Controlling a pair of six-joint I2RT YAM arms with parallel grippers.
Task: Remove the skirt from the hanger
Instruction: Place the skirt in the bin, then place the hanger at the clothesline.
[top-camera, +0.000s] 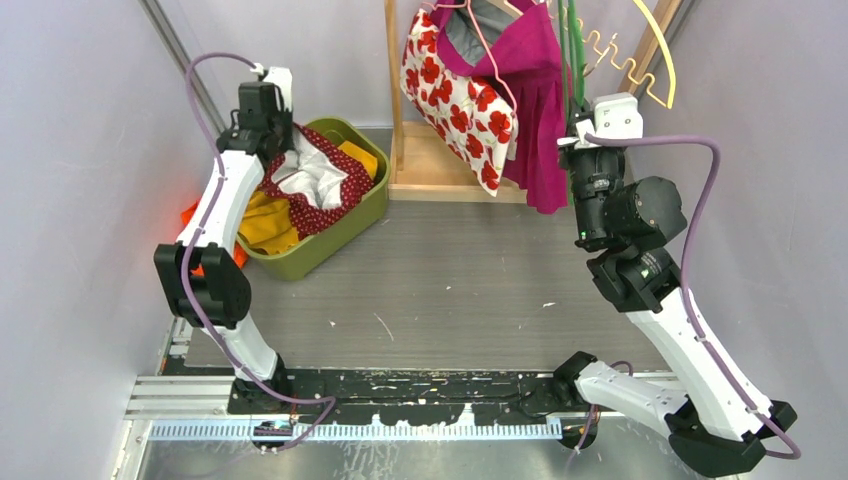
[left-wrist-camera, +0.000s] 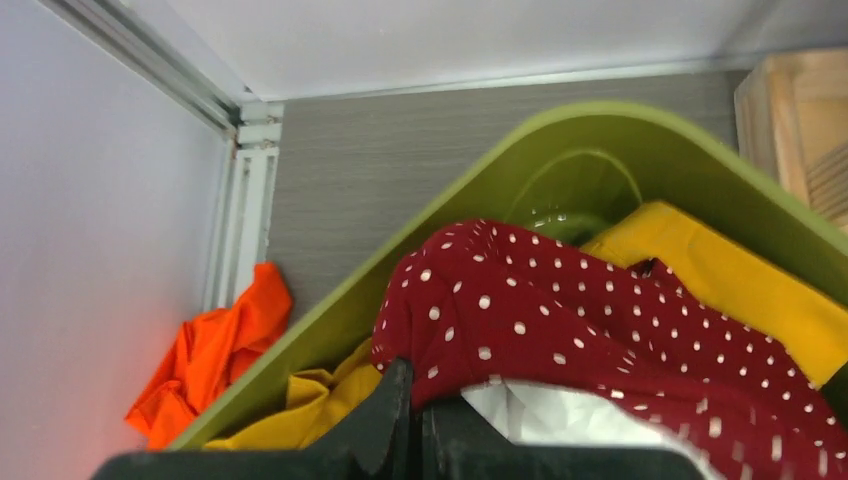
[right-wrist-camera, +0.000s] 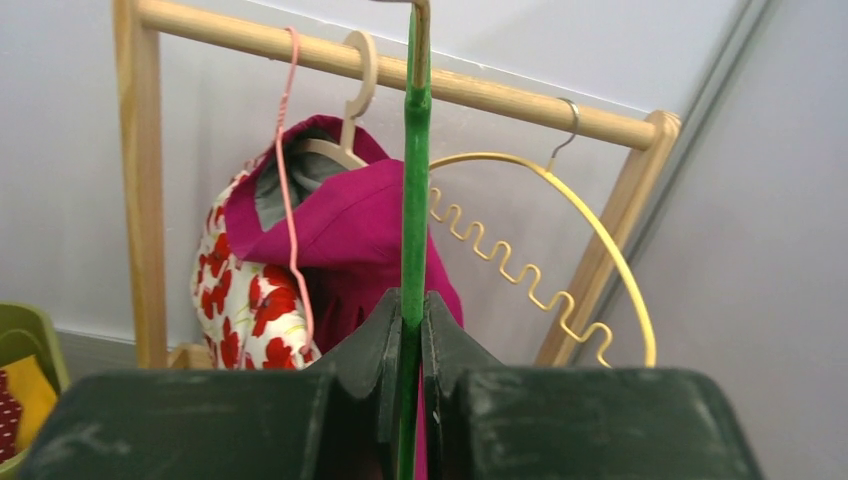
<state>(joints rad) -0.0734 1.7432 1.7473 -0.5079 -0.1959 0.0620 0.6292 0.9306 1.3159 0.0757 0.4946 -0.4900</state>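
Two arms show from above. The left hand (top-camera: 283, 128) hangs over the green basket (top-camera: 350, 235) of clothes at the far left of the desk (top-camera: 450, 270). The right hand (top-camera: 575, 122) is raised to the wooden rack (top-camera: 395, 100), just beside the magenta skirt (top-camera: 540, 120). The skirt hangs there next to a red-flowered garment (top-camera: 460, 105).

In the left wrist view, that hand's fingers are pressed together on a dark red dotted cloth (left-wrist-camera: 600, 330). They sit above the basket. An orange cloth (left-wrist-camera: 215, 350) lies outside the basket, against the wall.

In the right wrist view, the right hand is pinched narrow on the green hanger (right-wrist-camera: 414, 200), which is held free in front of the rail. The skirt sits behind and to its left. It rides on the pale hanger, not on this one.

This looks like the step of putting the dotted skirt, already off its hanger, in the basket. To do it well, the left hand should let go of the dotted skirt in the basket while the right hand hangs the empty hanger on the rail. The hanger is best eased onto the rail, not pushed. That should spare the flowered garment and stop the rack rocking.
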